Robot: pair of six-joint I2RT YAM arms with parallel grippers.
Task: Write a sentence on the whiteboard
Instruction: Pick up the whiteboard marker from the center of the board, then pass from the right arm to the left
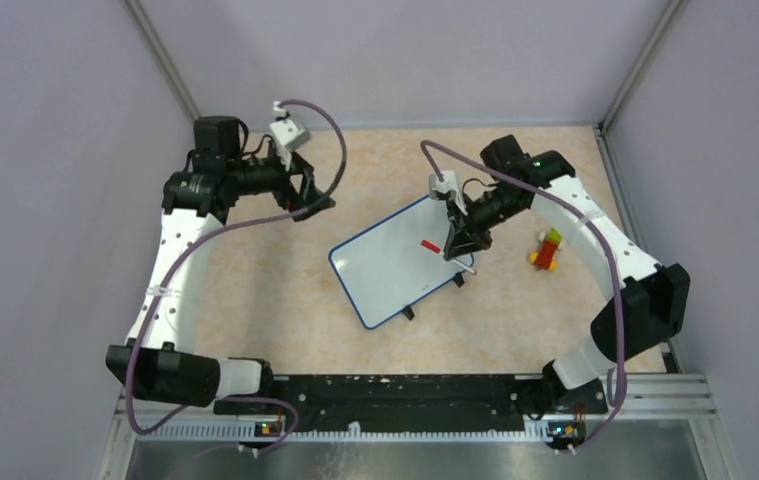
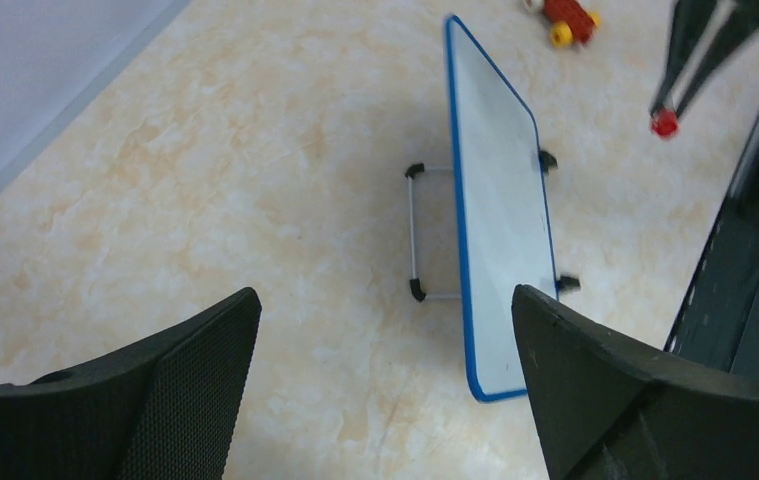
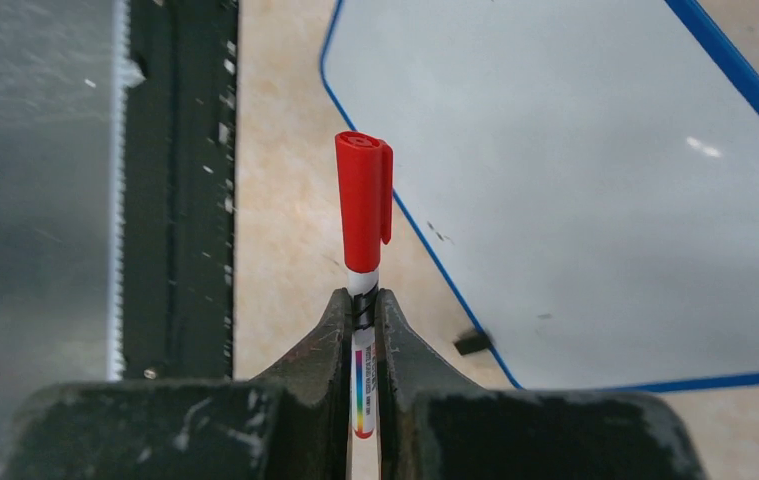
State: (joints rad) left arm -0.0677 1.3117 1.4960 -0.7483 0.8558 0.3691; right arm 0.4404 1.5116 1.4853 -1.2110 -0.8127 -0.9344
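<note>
Two arms sit bolted to the black rail (image 1: 385, 395) at my near edge. From there the right arm (image 1: 605, 250) curves up and inward over the beige marbled desk (image 1: 275, 300).

Its jaws are clamped tight on the white barrel of a marker pen (image 3: 363, 200). The red cap is on and points away from the wrist. From above, the cap shows over the right part of the whiteboard (image 1: 395, 270). In the left wrist view it hangs off to one side of the board's face, apart from it.

The whiteboard stands mid-desk, turned at an angle to the rail. It is propped tilted on a grey wire stand (image 2: 415, 230) with black end caps. Its glossy white face is ringed by a thin blue rim, and a small black foot shows at its lower edge in my right wrist view.

Just right of the board, near the right arm's wrist, a small red, yellow and green block toy (image 1: 547, 250) lies on the desk.

Farther back on the left, the left arm (image 1: 180, 260) is folded high, well apart from the board. Its jaws stand wide apart with nothing between the black fingers (image 2: 195, 380). They frame the board's edge in the left wrist view.

Pale grey walls (image 1: 405, 50) close off the back and sides.
</note>
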